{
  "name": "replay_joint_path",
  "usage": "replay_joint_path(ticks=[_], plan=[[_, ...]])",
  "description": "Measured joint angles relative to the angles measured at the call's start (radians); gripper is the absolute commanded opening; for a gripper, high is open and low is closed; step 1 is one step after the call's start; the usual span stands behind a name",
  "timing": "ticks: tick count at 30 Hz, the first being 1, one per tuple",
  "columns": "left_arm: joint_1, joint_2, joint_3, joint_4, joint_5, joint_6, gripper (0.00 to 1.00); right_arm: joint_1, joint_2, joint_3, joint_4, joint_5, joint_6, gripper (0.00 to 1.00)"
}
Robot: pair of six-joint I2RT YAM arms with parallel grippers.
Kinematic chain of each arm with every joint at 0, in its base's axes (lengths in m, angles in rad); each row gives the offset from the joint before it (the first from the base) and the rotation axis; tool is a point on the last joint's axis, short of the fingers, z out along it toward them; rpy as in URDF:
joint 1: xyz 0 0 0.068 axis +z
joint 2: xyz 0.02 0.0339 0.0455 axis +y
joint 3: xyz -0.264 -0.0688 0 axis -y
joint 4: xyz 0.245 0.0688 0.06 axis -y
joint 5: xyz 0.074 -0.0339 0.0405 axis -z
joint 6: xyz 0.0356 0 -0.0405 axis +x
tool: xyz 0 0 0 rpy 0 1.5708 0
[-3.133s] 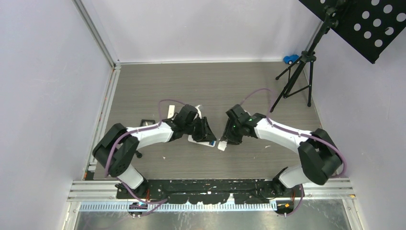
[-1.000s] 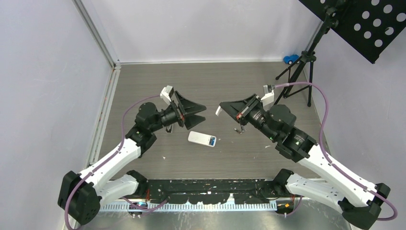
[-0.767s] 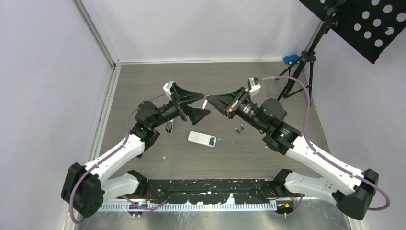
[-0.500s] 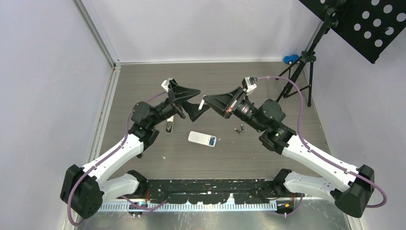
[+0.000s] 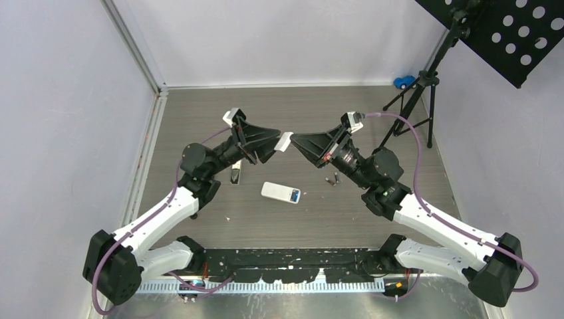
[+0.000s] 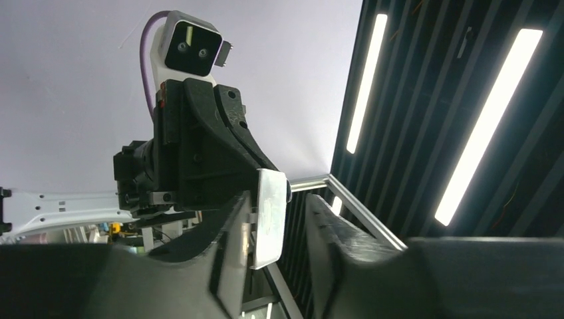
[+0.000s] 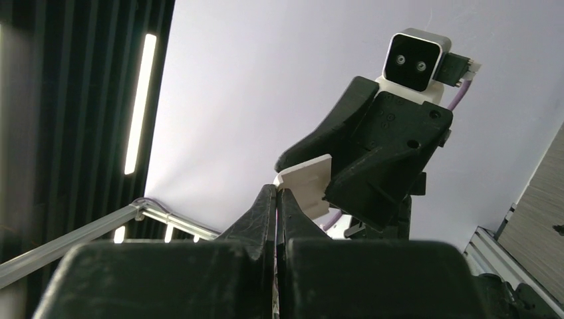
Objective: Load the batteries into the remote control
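Observation:
The white remote [image 5: 281, 193] lies flat on the table. Two tiny dark batteries [image 5: 331, 179] lie on the table to its right. My right gripper [image 5: 294, 140] is raised above the table and shut on a small white battery cover [image 5: 285, 140], pinching its edge, which also shows in the right wrist view [image 7: 307, 183]. My left gripper [image 5: 274, 142] faces it, raised and open. In the left wrist view the cover [image 6: 268, 222] stands between my open left jaws [image 6: 279, 206], close to the left finger, with a gap to the right finger.
A small dark object [image 5: 235, 175] lies on the table under the left arm. A black tripod stand [image 5: 412, 106] and a blue toy [image 5: 402, 82] are at the back right. Walls close in the left, back and right sides.
Both arms lifted off the table. The right gripper carried the white cover up and left. The left gripper rose and moved around it, so the cover now sits between its jaws.

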Motion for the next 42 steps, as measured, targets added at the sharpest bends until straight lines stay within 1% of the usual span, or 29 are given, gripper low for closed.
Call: replay_joint_path(ticks=[3, 5, 7, 10, 12, 13, 15, 20, 25, 30, 32, 33, 34, 35, 36, 38, 40, 41, 42], plan=[[0.000, 0.003, 0.000, 0.000, 0.000, -0.001, 0.13, -0.001, 0.000, -0.013, 0.034, 0.003, 0.013, 0.00], [-0.001, 0.006, 0.000, -0.001, 0.000, 0.000, 0.01, -0.002, 0.000, -0.018, 0.049, 0.005, 0.016, 0.04], [-0.002, 0.006, 0.000, -0.001, -0.008, -0.005, 0.00, -0.003, 0.000, -0.018, 0.045, 0.005, 0.014, 0.15], [-0.001, -0.002, 0.000, -0.011, -0.030, 0.012, 0.00, -0.005, -0.003, -0.015, 0.006, 0.013, -0.003, 0.43], [0.000, -0.009, 0.001, -0.028, -0.047, 0.047, 0.00, -0.005, -0.010, -0.015, -0.044, 0.019, -0.023, 0.53], [0.000, -0.013, 0.002, -0.042, -0.050, 0.066, 0.00, -0.005, -0.015, -0.015, -0.074, 0.025, -0.035, 0.56], [0.000, -0.024, 0.013, -0.091, -0.057, 0.139, 0.00, -0.005, -0.032, -0.015, -0.129, 0.040, -0.058, 0.60], [0.000, -0.056, 0.031, -0.222, -0.077, 0.316, 0.00, -0.005, -0.084, -0.015, -0.225, 0.066, -0.111, 0.61], [0.000, -0.067, 0.032, -0.303, -0.090, 0.438, 0.00, -0.005, -0.072, 0.005, -0.292, 0.075, -0.150, 0.55], [0.000, -0.069, 0.037, -0.353, -0.090, 0.507, 0.00, -0.005, -0.020, 0.042, -0.327, 0.073, -0.171, 0.40], [0.000, -0.073, 0.037, -0.362, -0.090, 0.523, 0.00, -0.005, -0.002, 0.055, -0.335, 0.073, -0.177, 0.31], [0.000, -0.084, 0.037, -0.374, -0.090, 0.535, 0.00, -0.005, 0.009, 0.061, -0.343, 0.073, -0.182, 0.16], [0.000, -0.084, 0.037, -0.374, -0.090, 0.536, 0.00, -0.005, 0.009, 0.061, -0.343, 0.073, -0.182, 0.10], [0.000, -0.087, 0.037, -0.376, -0.090, 0.542, 0.05, -0.005, 0.009, 0.061, -0.344, 0.072, -0.187, 0.05], [0.000, -0.091, 0.037, -0.384, -0.090, 0.552, 0.11, -0.005, 0.008, 0.061, -0.338, 0.072, -0.187, 0.01], [0.000, -0.094, 0.037, -0.393, -0.091, 0.565, 0.26, -0.005, 0.007, 0.060, -0.331, 0.069, -0.192, 0.00], [0.000, -0.096, 0.038, -0.411, -0.090, 0.593, 0.34, -0.005, 0.006, 0.057, -0.322, 0.066, -0.192, 0.00], [0.000, -0.096, 0.038, -0.423, -0.087, 0.608, 0.40, -0.005, 0.004, 0.055, -0.315, 0.065, -0.193, 0.00], [0.000, -0.097, 0.038, -0.435, -0.086, 0.620, 0.47, -0.004, 0.001, 0.051, -0.313, 0.065, -0.193, 0.00]])
